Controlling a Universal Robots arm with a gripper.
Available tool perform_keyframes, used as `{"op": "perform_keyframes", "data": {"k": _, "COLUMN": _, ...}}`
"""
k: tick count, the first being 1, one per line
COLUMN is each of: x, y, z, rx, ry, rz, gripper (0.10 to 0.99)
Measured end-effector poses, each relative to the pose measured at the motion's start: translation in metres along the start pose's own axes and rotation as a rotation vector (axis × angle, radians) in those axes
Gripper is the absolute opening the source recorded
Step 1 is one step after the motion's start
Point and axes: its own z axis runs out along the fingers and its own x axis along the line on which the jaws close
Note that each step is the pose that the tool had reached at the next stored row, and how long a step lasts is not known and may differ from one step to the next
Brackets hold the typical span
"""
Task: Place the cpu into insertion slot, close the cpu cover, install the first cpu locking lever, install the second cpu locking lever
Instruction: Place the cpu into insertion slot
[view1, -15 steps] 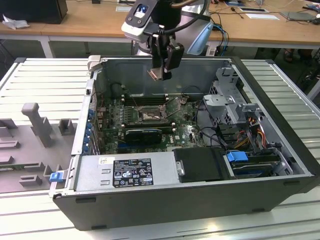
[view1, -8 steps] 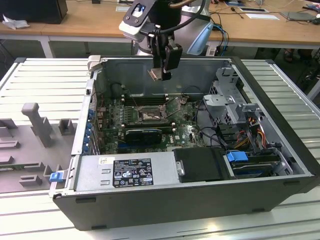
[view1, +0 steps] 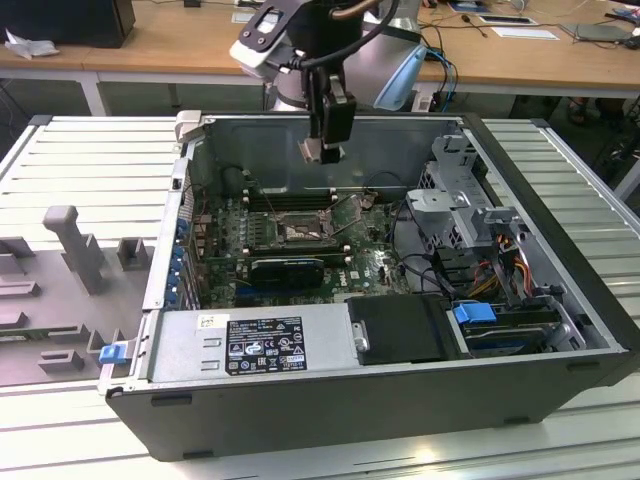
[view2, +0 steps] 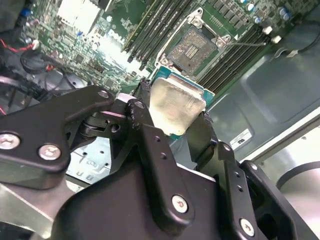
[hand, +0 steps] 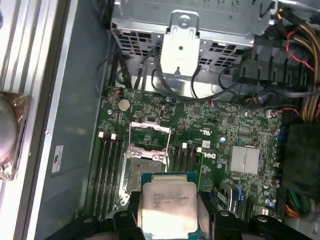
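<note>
My gripper hangs above the open computer case, shut on the cpu. In both wrist views the cpu is a pale silvery square plate held by its edges between the black fingers. The insertion slot lies on the green board below the cpu and apart from it, its golden-brown centre bare. The cpu cover, a thin silvery frame, is swung open beside the slot. In the exterior view the slot sits lower than the gripper.
Long black memory slots flank the socket on both sides. A black card with a blue edge and a labelled power supply lie nearer the case front. A silver drive cage and cables fill the exterior view's right.
</note>
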Motion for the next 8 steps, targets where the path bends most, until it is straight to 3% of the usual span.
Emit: {"op": "perform_keyframes", "data": {"k": 8, "x": -0.0001, "y": -0.002, "z": 0.0135, "rx": -0.002, "ry": -0.0068, "rz": 0.077, "gripper": 0.529}}
